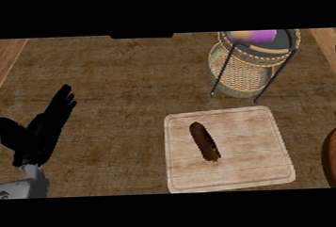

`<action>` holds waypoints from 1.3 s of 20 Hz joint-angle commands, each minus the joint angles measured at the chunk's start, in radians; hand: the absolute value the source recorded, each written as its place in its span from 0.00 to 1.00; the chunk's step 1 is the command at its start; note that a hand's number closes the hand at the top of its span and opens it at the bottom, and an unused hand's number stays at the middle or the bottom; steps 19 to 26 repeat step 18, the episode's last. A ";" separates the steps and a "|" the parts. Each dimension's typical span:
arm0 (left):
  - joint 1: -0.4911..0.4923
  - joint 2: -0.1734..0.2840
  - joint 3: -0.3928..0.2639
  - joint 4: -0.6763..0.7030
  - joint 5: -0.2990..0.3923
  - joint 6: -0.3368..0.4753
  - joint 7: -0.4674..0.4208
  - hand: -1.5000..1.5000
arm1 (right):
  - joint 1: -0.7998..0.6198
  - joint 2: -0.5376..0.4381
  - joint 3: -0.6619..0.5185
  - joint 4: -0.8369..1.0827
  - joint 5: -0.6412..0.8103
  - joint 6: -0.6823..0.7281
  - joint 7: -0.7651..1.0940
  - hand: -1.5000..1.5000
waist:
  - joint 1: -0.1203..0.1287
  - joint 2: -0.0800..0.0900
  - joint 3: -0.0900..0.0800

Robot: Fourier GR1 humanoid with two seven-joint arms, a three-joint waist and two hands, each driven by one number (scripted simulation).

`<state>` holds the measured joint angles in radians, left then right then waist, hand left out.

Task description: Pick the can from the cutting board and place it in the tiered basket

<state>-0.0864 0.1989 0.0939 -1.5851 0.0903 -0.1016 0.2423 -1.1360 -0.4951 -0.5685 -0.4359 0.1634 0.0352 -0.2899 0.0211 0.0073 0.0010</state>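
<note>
The can (205, 141), a dark brown cylinder, is lying on its side at the middle of the cutting board (260, 171), lower right of centre. A hand should be approaching across its narrow width. The tiered basket (249, 75), upper right, is holding something purple and orange. The left hand (39, 131) is resting open and empty at lower left.

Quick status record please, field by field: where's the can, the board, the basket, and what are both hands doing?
can: dark, lying on its side on the cutting board, untouched
cutting board: pale wood, right of centre on the counter
tiered basket: woven, black wire frame, beyond the board at upper right
left hand: open, resting at the left edge, holding nothing
right hand: not in view
counter: brown, worn surface
</note>
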 commanded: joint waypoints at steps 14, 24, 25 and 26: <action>-0.062 -0.012 0.007 0.049 -0.008 0.004 -0.021 0.50 | 0.127 -0.483 -0.173 0.194 -0.120 0.259 -0.050 0.00 | 0.014 0.017 0.004; -0.008 -0.050 -0.039 0.020 -0.025 0.005 -0.039 0.50 | 0.178 -0.543 -0.163 0.210 -0.101 0.318 -0.092 0.00 | 0.026 0.021 0.005; -0.008 -0.050 -0.039 0.020 -0.025 0.005 -0.039 0.50 | 0.178 -0.543 -0.163 0.210 -0.101 0.318 -0.092 0.00 | 0.026 0.021 0.005; -0.008 -0.050 -0.039 0.020 -0.025 0.005 -0.039 0.50 | 0.178 -0.543 -0.163 0.210 -0.101 0.318 -0.092 0.00 | 0.026 0.021 0.005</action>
